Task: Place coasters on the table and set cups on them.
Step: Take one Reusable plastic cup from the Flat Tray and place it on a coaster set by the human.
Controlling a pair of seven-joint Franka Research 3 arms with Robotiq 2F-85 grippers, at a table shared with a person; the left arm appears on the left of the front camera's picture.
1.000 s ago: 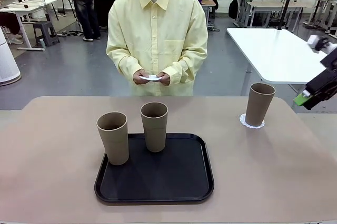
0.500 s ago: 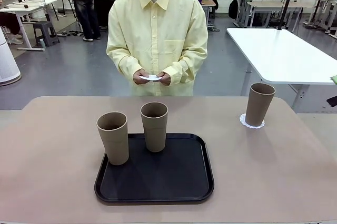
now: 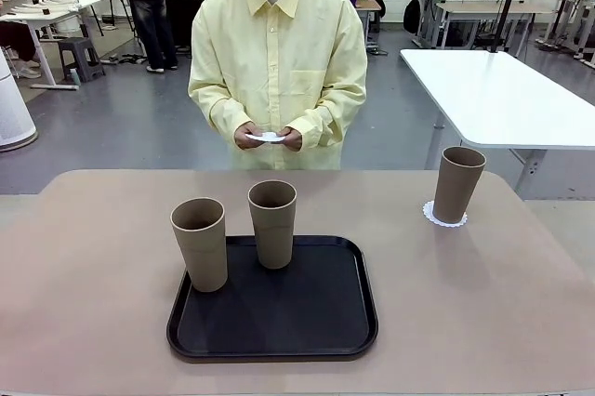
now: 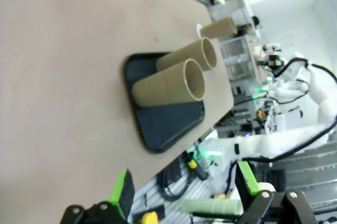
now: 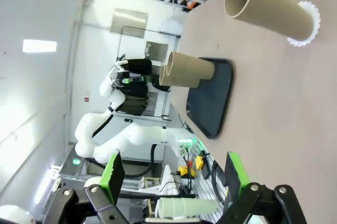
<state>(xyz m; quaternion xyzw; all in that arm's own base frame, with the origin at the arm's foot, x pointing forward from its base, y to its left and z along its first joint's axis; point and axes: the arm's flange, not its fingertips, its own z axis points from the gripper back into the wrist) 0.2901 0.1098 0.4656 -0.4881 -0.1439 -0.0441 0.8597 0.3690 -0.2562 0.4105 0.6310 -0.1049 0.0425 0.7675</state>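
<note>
left gripper [image 4: 184, 186] wide, empty | right gripper [image 5: 174, 174] wide, empty | far-right cup [image 3: 458, 183] on coaster [image 3: 429, 215], table [image 3: 483, 322] | two cups [image 3: 200, 244] on black tray [image 3: 279, 322], near centre | person's hands [image 3: 247, 137] hold white coaster [image 3: 267, 138], far side

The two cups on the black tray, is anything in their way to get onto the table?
Nothing visible blocks the left cup or the right cup. Only the low rim of the tray lies between them and the table. The next coaster is in the person's hands, not laid down yet.
</note>
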